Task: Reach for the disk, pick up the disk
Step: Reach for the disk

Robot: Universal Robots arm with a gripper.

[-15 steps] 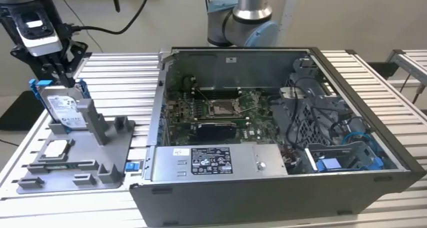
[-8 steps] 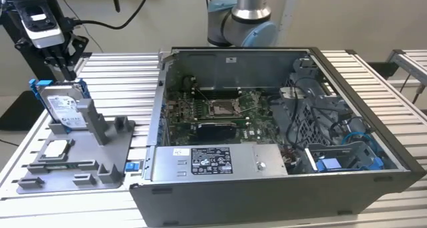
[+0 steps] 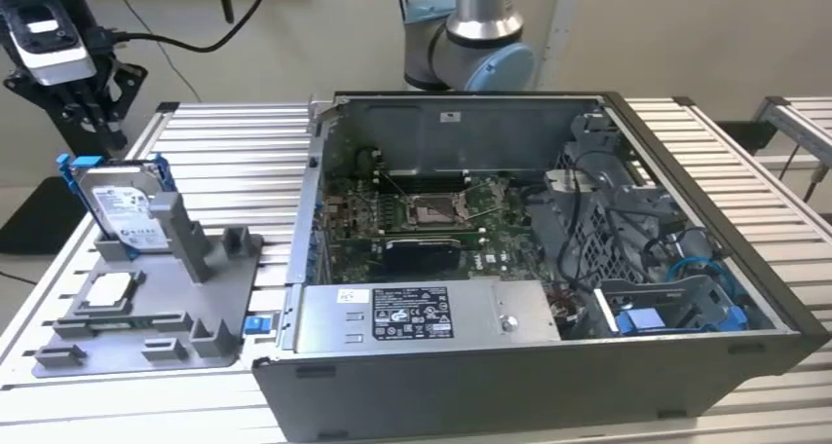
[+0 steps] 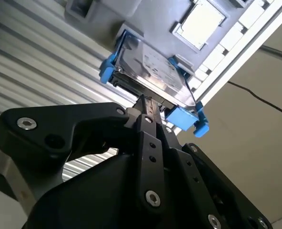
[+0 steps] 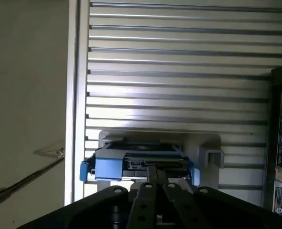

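See disk (image 3: pixel 124 207) upright in grey holder (image 3: pixel 195 288) on worktop (image 3: pixel 234 142), left of exterior view. Find pincer (image 3: pixel 96 140) just above it, narrow, fingers together, tips at disk's edge in second wrist view. Cannot tell contact.

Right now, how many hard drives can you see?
1. The disk stands on edge in the gray fixture at the exterior view's left, beside the open computer case, with the end effector close above its top edge. The case's drive bays could hide more.
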